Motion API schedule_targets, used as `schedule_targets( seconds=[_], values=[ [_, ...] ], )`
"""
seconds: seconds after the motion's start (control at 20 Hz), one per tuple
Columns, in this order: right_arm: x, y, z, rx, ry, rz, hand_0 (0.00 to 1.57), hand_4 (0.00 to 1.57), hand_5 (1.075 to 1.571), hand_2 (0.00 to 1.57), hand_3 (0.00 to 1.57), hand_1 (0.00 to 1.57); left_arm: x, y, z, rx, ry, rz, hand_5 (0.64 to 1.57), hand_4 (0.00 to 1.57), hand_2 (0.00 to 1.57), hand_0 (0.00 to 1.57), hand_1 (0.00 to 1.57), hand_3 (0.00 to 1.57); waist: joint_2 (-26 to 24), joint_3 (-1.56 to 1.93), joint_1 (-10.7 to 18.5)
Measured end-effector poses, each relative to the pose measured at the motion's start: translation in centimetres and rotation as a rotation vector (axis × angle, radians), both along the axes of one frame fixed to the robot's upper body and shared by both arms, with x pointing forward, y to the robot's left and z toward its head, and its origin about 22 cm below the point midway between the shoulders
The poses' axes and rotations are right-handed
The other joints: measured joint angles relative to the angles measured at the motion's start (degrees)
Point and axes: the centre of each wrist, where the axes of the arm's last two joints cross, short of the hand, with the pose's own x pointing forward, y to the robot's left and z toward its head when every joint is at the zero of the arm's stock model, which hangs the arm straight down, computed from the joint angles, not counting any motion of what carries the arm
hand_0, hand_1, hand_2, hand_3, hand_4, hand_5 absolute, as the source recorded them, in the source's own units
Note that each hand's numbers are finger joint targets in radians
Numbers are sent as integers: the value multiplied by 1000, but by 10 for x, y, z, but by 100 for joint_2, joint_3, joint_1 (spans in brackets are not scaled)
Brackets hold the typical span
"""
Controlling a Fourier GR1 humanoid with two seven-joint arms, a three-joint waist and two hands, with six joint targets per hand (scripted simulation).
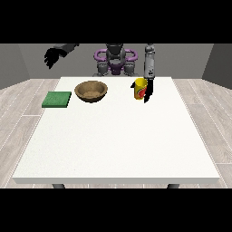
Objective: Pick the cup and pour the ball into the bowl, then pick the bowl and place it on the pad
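The hand at the view's right (pixel 147 92) hangs just beside the yellow cup with red marking (pixel 140 88), touching or nearly so; I cannot tell how its fingers lie. This looks like the grasping step; next comes closing round the cup and lifting. The round brown wooden bowl (pixel 91 90) sits beyond the cup from that hand, seemingly empty, and the flat green square pad (pixel 57 99) further still. The ball is hidden. The hand at the view's left (pixel 52 57) hangs raised, fingers loosely spread.

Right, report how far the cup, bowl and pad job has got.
Nothing looks finished. The hand at the view's right is at the yellow cup, which stands upright on the table. The wooden bowl sits apart from the green pad. Left: pouring, then moving the bowl onto the pad. The other hand hangs raised.
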Motion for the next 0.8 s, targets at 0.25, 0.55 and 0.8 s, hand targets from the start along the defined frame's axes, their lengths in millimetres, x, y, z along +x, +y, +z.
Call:
schedule_targets(
  seconds=[0.25, 0.55, 0.8],
  values=[
    [1, -12, 21, 1, -26, 19, 0, 642, 1568, 0, 164, 0, -3, 6, -10, 121, -46, 90, 1457, 1366, 1571, 1283, 1283, 1571, 105, 27, -234],
    [-2, -44, 15, 16, 31, -19, 0, 636, 1567, 0, 293, 0, 6, -11, -9, 223, 4, 96, 1432, 1401, 1571, 1267, 1267, 1571, -236, 18, -119],
    [-3, -64, -1, 19, 141, -60, 0, 638, 1564, 0, 302, 0, 25, -48, 11, 404, 53, 55, 1502, 1399, 1571, 1313, 1313, 1571, -875, 17, 93]
  ],
)
